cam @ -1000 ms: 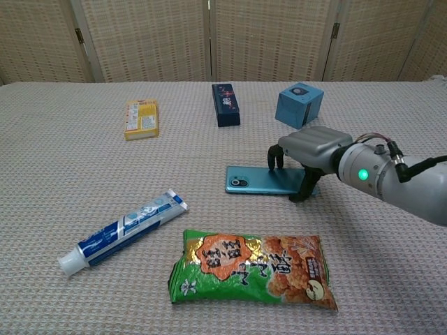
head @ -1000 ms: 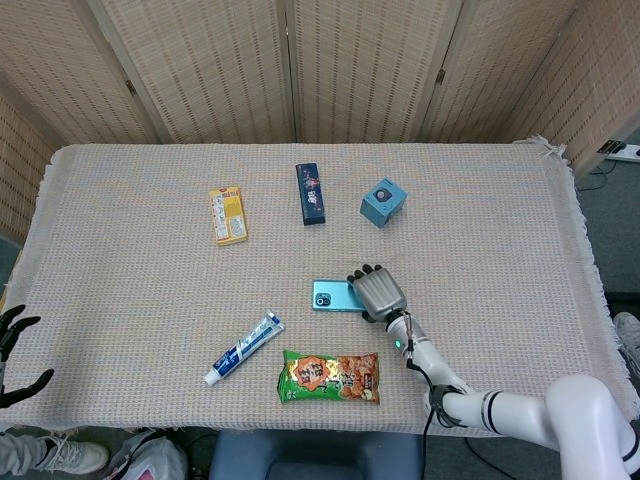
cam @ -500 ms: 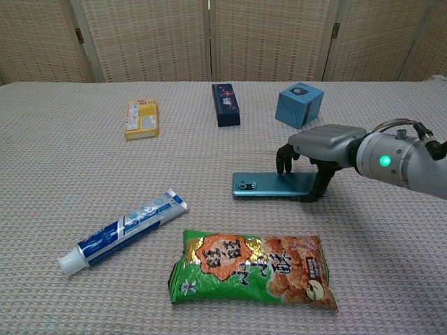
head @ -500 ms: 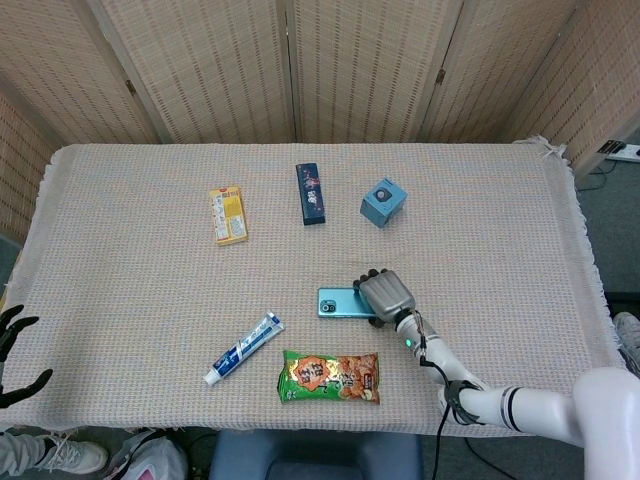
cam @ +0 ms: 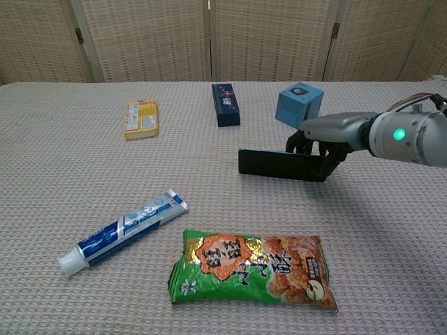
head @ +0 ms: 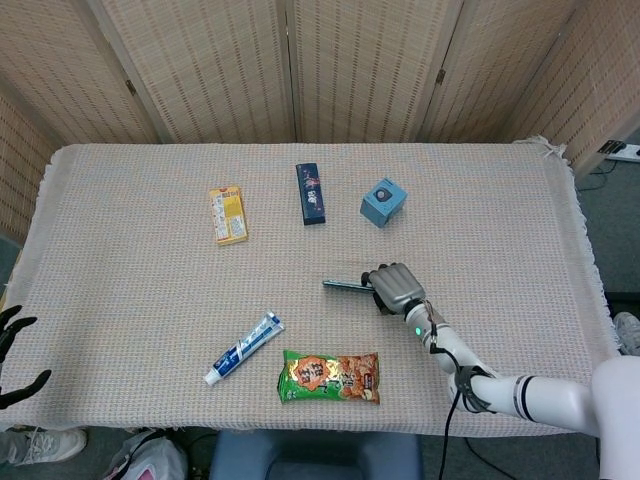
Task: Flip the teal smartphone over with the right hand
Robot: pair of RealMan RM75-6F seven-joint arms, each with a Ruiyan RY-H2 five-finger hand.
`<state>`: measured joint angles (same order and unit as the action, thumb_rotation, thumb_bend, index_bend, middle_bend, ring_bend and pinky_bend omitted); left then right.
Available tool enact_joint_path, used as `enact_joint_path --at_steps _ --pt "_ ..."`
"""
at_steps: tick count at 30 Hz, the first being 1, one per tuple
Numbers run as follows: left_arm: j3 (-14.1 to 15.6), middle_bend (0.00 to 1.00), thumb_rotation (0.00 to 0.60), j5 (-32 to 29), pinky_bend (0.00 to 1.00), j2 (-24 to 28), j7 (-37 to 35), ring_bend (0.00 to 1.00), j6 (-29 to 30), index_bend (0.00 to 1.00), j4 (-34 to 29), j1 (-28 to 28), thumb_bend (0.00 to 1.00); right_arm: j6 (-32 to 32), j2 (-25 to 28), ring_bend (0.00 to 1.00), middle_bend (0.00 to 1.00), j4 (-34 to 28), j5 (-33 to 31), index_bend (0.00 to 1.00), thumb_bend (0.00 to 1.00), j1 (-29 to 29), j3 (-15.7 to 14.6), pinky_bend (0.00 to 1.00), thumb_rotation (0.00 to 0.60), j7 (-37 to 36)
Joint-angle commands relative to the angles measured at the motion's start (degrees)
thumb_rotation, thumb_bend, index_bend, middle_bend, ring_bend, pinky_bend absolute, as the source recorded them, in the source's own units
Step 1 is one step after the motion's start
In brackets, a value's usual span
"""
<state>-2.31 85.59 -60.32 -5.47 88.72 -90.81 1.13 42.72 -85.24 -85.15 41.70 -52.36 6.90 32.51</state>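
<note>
The teal smartphone is lifted off the cloth and tipped up on its long edge. Its dark screen side faces the chest view, while the head view shows only a thin edge. My right hand grips the phone's right end, fingers wrapped over it. My left hand shows only at the head view's bottom left corner, off the table, fingers apart and holding nothing.
On the woven cloth lie a green snack bag, a toothpaste tube, a yellow box, a dark box and a blue cube. Folding screens stand behind the table.
My right hand has lifted the phone from flat on the cloth and turned it up on edge, shifting slightly right and away from me. Its dark screen now faces the chest camera.
</note>
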Motion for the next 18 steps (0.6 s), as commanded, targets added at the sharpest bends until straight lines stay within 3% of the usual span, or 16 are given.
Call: enact_joint_path --at_steps 1,11,18 --pt "0.0 0.15 0.600 0.0 0.20 0.1 0.0 0.15 0.0 0.23 0.0 -0.1 0.21 1.0 -0.9 0.27 0.38 1.5 -0.2 0.32 0.62 -0.4 -0.1 0.33 0.600 -0.3" --pt "0.1 0.15 0.600 0.1 0.20 0.3 0.0 0.15 0.2 0.23 -0.2 -0.2 0.21 7.1 -3.8 0.27 0.33 6.3 2.9 0.32 0.59 -0.8 0.5 0.33 0.600 -0.2" --pt "-0.2 0.15 0.600 0.4 0.20 0.2 -0.2 0.15 0.3 0.23 -0.1 0.0 0.21 16.0 1.8 0.25 0.29 -1.9 8.9 0.31 0.54 3.2 -1.1 0.33 0.600 1.1"
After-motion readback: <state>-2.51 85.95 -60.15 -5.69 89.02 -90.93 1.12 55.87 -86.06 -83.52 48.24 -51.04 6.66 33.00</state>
